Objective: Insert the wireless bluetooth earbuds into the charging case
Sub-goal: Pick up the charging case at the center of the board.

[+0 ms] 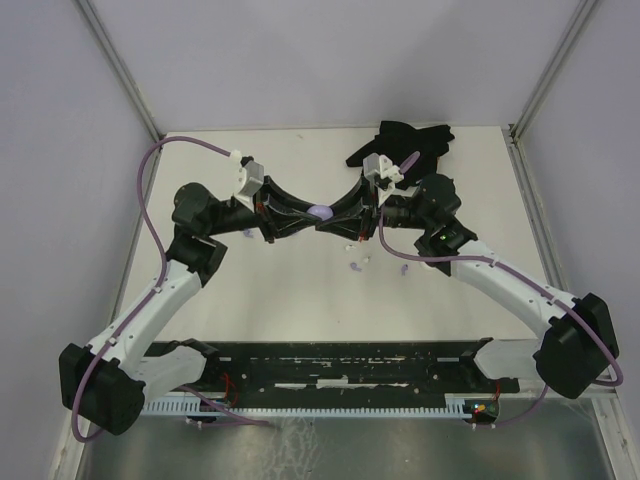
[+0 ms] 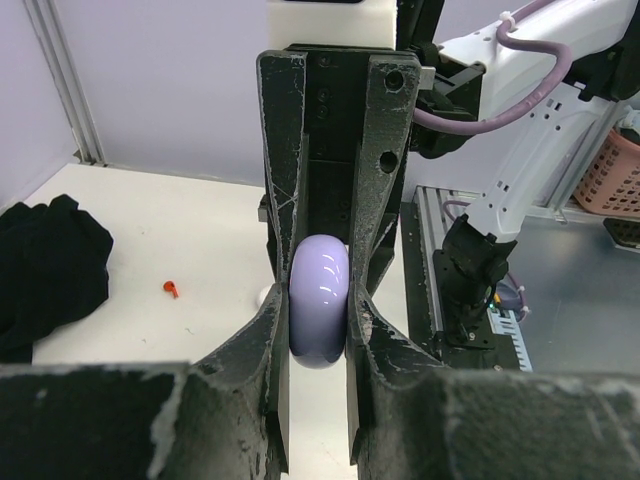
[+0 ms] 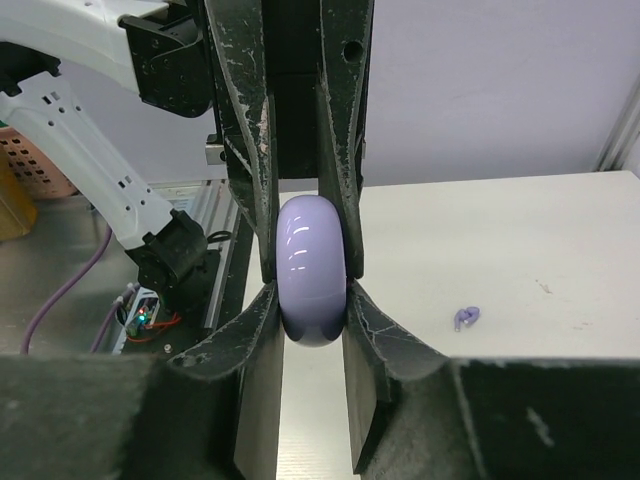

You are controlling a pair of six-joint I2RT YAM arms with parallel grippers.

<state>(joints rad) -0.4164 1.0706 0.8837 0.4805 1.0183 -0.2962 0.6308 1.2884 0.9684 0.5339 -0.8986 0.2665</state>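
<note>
A lavender, rounded charging case (image 1: 322,213) hangs above the middle of the table, closed, with both arms meeting at it. My left gripper (image 2: 318,312) is shut on the case (image 2: 319,300) from the left. My right gripper (image 3: 313,305) grips the same case (image 3: 312,270) from the right, its fingertips pressed against both sides. One lavender earbud (image 3: 466,318) lies loose on the table, and at least three lavender buds (image 1: 355,266) (image 1: 404,268) show below the grippers in the top view. A red earbud (image 2: 171,289) lies on the table off to one side.
A crumpled black cloth (image 1: 410,140) lies at the back right of the white table. A small white piece (image 1: 366,260) sits near the lavender buds. The black mounting rail (image 1: 330,365) runs along the near edge. A pink basket (image 2: 612,175) stands off the table.
</note>
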